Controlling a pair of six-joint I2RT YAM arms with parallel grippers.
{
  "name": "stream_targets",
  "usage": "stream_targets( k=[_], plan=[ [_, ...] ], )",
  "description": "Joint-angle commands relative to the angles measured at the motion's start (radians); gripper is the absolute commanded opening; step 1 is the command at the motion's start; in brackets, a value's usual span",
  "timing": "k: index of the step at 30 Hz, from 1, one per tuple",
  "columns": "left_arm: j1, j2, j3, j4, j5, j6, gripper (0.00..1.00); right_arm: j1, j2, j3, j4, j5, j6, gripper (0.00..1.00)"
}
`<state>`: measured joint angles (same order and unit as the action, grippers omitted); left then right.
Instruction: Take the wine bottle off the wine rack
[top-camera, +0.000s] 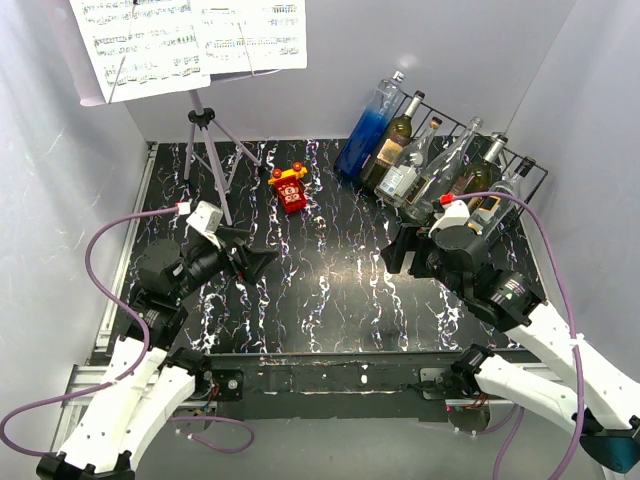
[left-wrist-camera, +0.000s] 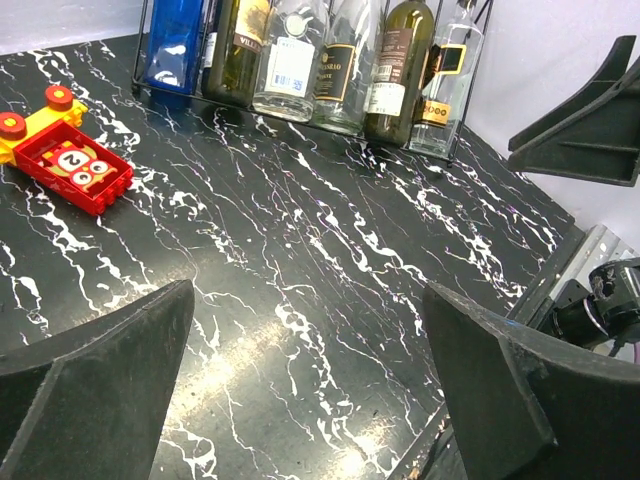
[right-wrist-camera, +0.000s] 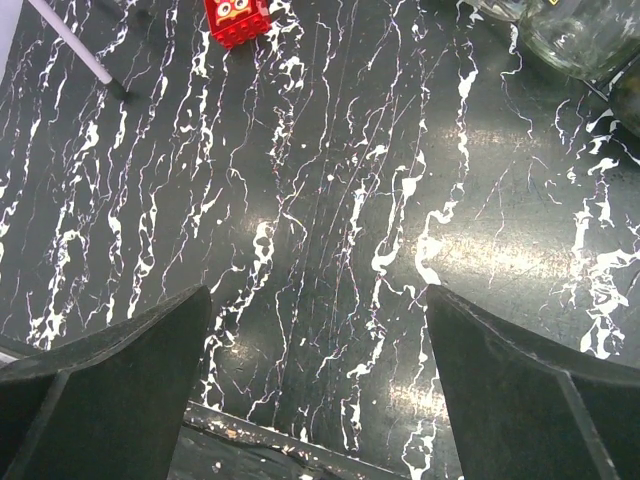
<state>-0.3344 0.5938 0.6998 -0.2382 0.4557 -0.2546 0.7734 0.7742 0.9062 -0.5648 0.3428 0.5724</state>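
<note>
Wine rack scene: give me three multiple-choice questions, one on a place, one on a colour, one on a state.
1. Where is the toy?
A. Between the music stand and the rack
B. Inside the rack
C. In a gripper

2. What colour is the rack's leftmost bottle in the top view?
A. Red
B. Blue
C. Yellow

3. The right gripper is:
A. Shut on a bottle
B. Shut, empty
C. Open, empty

Answers:
1. A, it lies on the table between them.
2. B, its body is blue.
3. C, its fingers stand wide apart over bare table.
</note>
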Motion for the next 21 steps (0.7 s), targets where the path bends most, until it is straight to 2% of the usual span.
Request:
stream_targets(
  k=[1, 8, 13, 16, 18, 21],
  plan=[
    [-0.002, -0.025, -0.005, 0.0, -0.034, 0.002, 0.98, -0.003, -0.021, 0.028, 0.048, 0.036, 0.003, 0.96],
    [-0.002, -0.025, 0.003, -0.022, -0.075, 0.015, 0.98, -0.003, 0.0, 0.052, 0.055, 0.139, 0.003, 0.96],
    [-0.002, -0.04, -0.005, -0.032, -0.139, 0.017, 0.98, -0.003, 0.026, 0.083, 0.133, 0.367, -0.111, 0.95],
    [-0.002, -0.031, 0.012, -0.068, -0.176, 0.023, 0.98, -0.006, 0.069, 0.076, 0.268, 0.546, -0.241, 0.93],
    [-0.002, -0.034, 0.007, -0.069, -0.177, 0.02, 0.98, -0.038, 0.121, 0.088, 0.38, 0.636, -0.328, 0.92],
    [-0.002, -0.035, 0.004, -0.064, -0.158, 0.02, 0.98, -0.156, 0.215, 0.152, 0.404, 0.604, -0.375, 0.86]
  ],
)
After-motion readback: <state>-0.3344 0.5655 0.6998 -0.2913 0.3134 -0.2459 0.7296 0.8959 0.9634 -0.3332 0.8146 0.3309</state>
